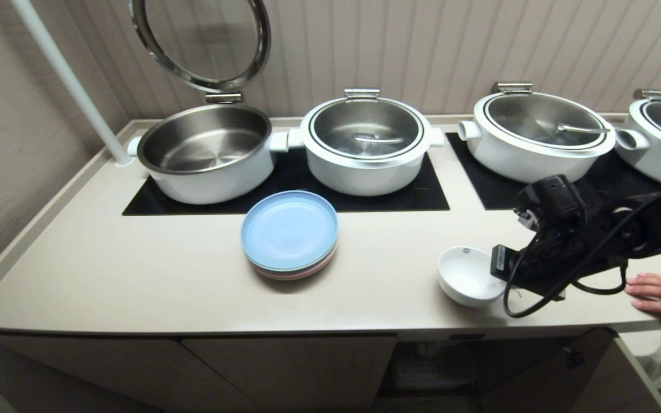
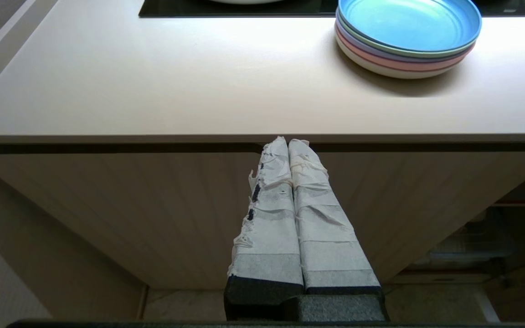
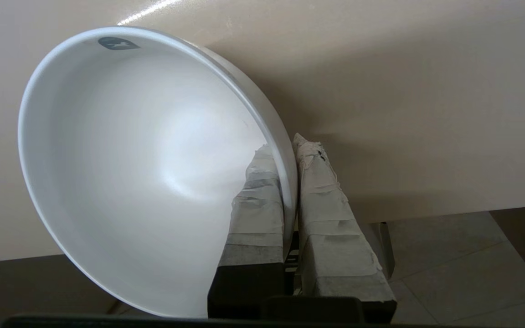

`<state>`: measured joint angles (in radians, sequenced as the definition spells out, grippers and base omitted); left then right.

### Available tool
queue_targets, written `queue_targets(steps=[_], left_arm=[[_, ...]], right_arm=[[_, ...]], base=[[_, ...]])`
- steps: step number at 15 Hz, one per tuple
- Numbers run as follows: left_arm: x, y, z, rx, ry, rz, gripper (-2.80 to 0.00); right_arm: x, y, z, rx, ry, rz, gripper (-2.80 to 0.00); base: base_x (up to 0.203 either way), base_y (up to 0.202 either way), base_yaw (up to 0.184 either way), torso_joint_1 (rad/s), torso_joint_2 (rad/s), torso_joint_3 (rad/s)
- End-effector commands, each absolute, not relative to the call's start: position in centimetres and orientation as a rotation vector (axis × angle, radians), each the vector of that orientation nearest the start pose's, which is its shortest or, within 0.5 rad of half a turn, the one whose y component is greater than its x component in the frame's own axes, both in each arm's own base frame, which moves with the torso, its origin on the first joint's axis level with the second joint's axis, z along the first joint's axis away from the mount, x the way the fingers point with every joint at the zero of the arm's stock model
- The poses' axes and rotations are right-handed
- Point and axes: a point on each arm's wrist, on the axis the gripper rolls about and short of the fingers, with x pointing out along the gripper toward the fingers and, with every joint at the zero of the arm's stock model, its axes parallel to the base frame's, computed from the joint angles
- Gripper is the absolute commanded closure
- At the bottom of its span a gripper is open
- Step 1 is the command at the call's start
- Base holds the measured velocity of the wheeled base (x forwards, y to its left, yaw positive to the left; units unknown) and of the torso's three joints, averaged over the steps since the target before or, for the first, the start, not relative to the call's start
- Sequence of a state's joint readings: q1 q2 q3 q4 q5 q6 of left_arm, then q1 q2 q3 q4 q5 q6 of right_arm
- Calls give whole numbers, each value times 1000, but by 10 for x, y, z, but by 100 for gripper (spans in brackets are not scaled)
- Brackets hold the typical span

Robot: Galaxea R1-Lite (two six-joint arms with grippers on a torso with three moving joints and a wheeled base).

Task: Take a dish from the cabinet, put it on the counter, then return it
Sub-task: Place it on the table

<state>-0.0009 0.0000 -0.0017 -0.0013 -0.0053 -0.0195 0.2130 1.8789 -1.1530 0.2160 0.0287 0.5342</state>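
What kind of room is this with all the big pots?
Probably a buffet or canteen serving counter. Big round white pots with glass lids sit in a row on black glass cooking panels in a long beige countertop, with a stack of blue and pink plates ready for serving.

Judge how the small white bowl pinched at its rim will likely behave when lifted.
The bowl looks like glazed ceramic, so probably stiff, breakable and slippery. The right gripper clamps only one side of the rim, so it may tilt or swing. Its rounded underside on the counter suggests it could rock if nudged.
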Motion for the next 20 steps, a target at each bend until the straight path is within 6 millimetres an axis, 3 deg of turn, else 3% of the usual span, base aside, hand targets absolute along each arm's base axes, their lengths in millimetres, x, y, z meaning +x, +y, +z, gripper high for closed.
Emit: queue_targets(steps=[1, 4, 5, 13, 20], left_arm=[[-23, 0, 76, -20, -3, -6, 0], [-23, 0, 76, -20, -3, -8, 0], [-23, 0, 76, -20, -3, -8, 0], [-23, 0, 76, -20, -3, -6, 0], [-23, 0, 76, -20, -3, -7, 0]], right_arm=[[324, 71, 145, 405, 967, -31, 0], [323, 71, 145, 403, 968, -30, 0], [323, 71, 145, 403, 968, -30, -280], [321, 71, 144, 396, 969, -40, -280], [318, 70, 156, 398, 930, -27, -280]], base=[[0, 0, 0, 0, 0, 0], [0, 0, 0, 0, 0, 0], [0, 0, 0, 0, 0, 0], [0, 0, 0, 0, 0, 0], [0, 0, 0, 0, 0, 0]])
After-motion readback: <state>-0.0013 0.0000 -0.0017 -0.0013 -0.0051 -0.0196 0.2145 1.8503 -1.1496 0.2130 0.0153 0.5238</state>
